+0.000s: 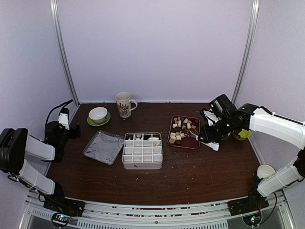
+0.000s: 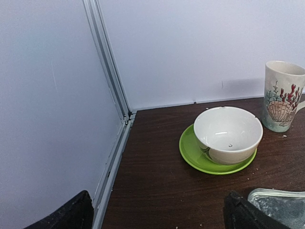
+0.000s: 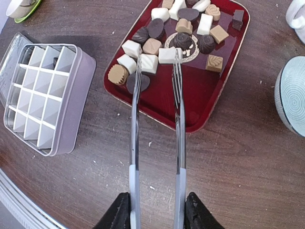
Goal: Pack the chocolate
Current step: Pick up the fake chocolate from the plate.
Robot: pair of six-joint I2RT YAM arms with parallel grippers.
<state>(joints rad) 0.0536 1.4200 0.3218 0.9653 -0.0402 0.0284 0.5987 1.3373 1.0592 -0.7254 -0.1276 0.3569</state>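
Chocolate (image 3: 182, 40) lies clustered at the far end of a red tray (image 3: 209, 102) on the table (image 3: 238, 167), to the right of the divided tin (image 3: 71, 109). The pieces are small and moulded: dark domes and hearts, tan ridged squares and cream blocks, many of them touching.

The right gripper (image 3: 155, 212) has its fingers pressed on the handles of the tongs (image 3: 179, 124), squeezing them only partway. The two slim blades stand apart and straddle two cream squares at the near edge of the cluster; whether the tips touch anything cannot be told. The tongs are probably used because the pieces are too small and too close together for the broad fingers.

The tin sits just beside the tray, likely to keep each carry short, and one cell seems to hold a dark piece. The left gripper (image 2: 157, 214), fingers spread wide and holding nothing, hangs near the bowl (image 2: 228, 133) at the table's left, out of the way.
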